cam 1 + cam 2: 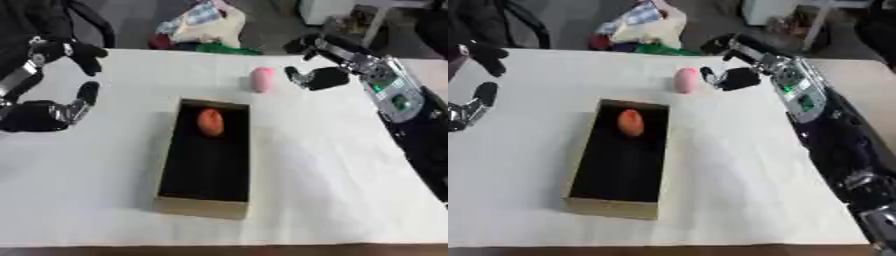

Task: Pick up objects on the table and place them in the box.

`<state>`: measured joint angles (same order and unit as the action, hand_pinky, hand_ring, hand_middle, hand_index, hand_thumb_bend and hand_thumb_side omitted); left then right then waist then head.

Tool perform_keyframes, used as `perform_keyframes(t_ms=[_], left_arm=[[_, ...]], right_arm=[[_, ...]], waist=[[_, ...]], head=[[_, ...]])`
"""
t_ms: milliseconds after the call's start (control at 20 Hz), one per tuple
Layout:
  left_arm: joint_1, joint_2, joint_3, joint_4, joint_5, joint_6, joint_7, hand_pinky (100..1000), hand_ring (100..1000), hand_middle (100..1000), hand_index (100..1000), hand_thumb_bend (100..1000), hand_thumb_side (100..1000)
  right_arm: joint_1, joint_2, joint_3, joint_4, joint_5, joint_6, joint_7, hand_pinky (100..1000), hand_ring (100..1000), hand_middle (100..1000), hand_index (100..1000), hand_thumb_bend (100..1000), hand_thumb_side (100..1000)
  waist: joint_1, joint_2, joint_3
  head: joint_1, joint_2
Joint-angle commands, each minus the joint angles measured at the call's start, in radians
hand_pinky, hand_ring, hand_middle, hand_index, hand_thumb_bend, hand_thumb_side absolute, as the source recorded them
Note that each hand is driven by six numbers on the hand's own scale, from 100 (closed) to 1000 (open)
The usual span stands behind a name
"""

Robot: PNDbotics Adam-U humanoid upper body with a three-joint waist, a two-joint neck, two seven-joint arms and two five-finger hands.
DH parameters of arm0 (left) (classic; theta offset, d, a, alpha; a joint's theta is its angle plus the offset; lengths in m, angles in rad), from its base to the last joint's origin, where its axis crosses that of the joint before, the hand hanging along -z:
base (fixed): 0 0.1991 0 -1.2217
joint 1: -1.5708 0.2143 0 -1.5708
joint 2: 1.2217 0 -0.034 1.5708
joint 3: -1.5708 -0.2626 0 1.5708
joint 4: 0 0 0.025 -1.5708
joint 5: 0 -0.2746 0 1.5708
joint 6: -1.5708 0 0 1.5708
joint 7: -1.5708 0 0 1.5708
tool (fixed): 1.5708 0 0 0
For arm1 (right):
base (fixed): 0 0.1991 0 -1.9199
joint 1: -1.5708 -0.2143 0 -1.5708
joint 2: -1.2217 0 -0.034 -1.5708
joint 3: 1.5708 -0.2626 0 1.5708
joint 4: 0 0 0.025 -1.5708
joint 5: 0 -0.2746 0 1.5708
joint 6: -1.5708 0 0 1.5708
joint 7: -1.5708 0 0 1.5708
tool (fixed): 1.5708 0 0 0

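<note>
**A:** Where is the thing to be picked up, and which hand is nearer?

**B:** A pink oval object (262, 79) lies on the white counter (332, 165), just beyond the far end of the box (201, 206). Its long axis runs roughly away from the robot, in line with the box's length. The right hand (319, 77) is just to the object's right, near it but apart, a strip of counter showing between them. Its fingers (300, 78) are extended, pointing toward the object and holding nothing.

**A:** And the left hand?

**B:** The left hand (52, 111) hovers well apart, at the counter's left edge, fingers relaxed and spread, holding nothing. So the right hand looks the likelier one for this pickup.

**A:** What is in the box?

**B:** An orange-red oval object (210, 122) already rests on the dark floor near the box's far end. The near part looks bare.

**A:** Anything in the way?

**B:** Nothing lies between the right hand and the pink object. The box's far wall sits just on the near side of it, so the carry would have to clear that rim. Bags and clutter (203, 27) sit beyond the counter.
</note>
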<state>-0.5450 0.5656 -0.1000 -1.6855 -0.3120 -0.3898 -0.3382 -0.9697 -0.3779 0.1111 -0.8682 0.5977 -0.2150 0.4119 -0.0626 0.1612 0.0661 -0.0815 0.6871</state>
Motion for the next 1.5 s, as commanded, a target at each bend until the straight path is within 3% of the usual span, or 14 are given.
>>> perform_keyframes(t_ms=[50, 250, 550, 1000, 1500], left_arm=[[-0.014, -0.007, 0.019, -0.031, 0.027, 0.009, -0.019, 706, 586, 579, 837, 100, 524], [-0.017, -0.026, 0.019, -0.041, 0.044, 0.013, -0.041, 706, 584, 577, 836, 100, 533], [-0.019, -0.042, 0.022, -0.058, 0.064, 0.014, -0.062, 707, 582, 574, 835, 100, 550], [-0.017, -0.051, 0.026, -0.066, 0.076, 0.017, -0.072, 707, 580, 572, 834, 100, 565], [-0.017, -0.055, 0.026, -0.065, 0.074, 0.014, -0.079, 709, 580, 573, 835, 100, 573]], right_arm=[[-0.056, 0.02, -0.089, 0.111, 0.117, 0.035, -0.025, 813, 878, 806, 882, 143, 371], [-0.106, 0.048, -0.168, 0.198, 0.217, 0.092, -0.106, 812, 880, 810, 889, 153, 386], [-0.143, 0.057, -0.219, 0.256, 0.283, 0.147, -0.191, 812, 882, 817, 910, 170, 405], [-0.144, 0.054, -0.232, 0.277, 0.299, 0.169, -0.247, 818, 894, 857, 956, 211, 420], [-0.132, 0.059, -0.234, 0.286, 0.379, 0.191, -0.236, 829, 894, 855, 946, 218, 425]], waist=[[0.001, -0.013, 0.011], [-0.005, -0.007, 0.041], [-0.005, 0.002, 0.082], [-0.001, 0.017, 0.1], [0.004, 0.024, 0.105]], head=[[-0.03, -0.023], [-0.063, -0.034], [-0.081, -0.044], [-0.089, -0.036], [-0.09, -0.029]])
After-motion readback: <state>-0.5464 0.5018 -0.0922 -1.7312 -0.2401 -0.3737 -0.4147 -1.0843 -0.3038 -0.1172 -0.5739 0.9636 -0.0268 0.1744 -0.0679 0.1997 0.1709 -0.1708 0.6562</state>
